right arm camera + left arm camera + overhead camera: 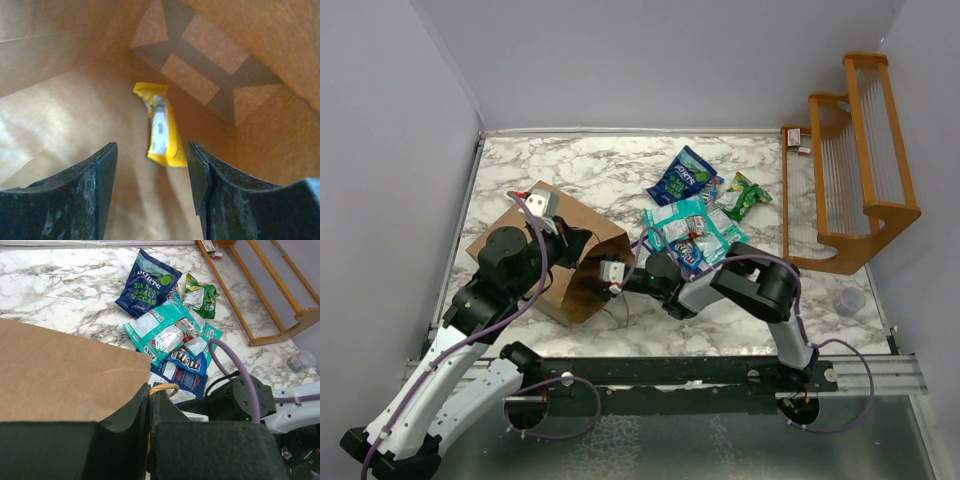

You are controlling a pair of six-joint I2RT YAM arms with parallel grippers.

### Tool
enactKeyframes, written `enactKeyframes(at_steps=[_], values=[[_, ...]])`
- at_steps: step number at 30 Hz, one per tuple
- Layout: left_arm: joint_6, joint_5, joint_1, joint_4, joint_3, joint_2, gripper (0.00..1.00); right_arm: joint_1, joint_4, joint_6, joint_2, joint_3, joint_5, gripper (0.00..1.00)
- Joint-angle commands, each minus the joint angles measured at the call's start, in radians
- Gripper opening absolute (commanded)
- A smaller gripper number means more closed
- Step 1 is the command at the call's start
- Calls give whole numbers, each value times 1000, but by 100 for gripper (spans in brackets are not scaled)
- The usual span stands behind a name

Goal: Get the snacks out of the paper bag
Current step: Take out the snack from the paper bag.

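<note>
The paper bag (pixel 60 375) lay on its side near the left edge of the tabletop (pixel 600 165), mouth facing the right edge. The left tool (pixel 151 392) was clamped tight on the bag's cord handle. The right tool (pixel 151 148) sat inside the bag, fingers spread wide, a yellow packet (pixel 162 132) just ahead between them, untouched. A dark blue packet (pixel 683 177), a teal packet (pixel 688 228) and a green packet (pixel 744 195) lay heaped mid-tabletop, toward the far edge.

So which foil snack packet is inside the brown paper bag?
The yellow foil packet, ahead of the open right gripper; the others lie outside on the marble table.
</note>
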Motion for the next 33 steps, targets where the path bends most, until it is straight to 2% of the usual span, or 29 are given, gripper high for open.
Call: enactKeyframes(at_steps=[1, 8, 15, 19, 33], values=[[-22, -3, -2, -2, 26, -23, 0, 11, 4, -106, 95, 142, 9, 59], [-33, -8, -2, -7, 41, -35, 0, 36, -50, -129, 198, 250, 49, 66], [-50, 2, -2, -4, 33, -28, 0, 43, -128, -147, 256, 333, 114, 68], [-74, 13, -2, 3, 38, -19, 0, 43, -217, -179, 259, 374, 168, 68], [-96, 25, -2, 30, 56, -41, 0, 44, -422, -267, 343, 533, 152, 61]])
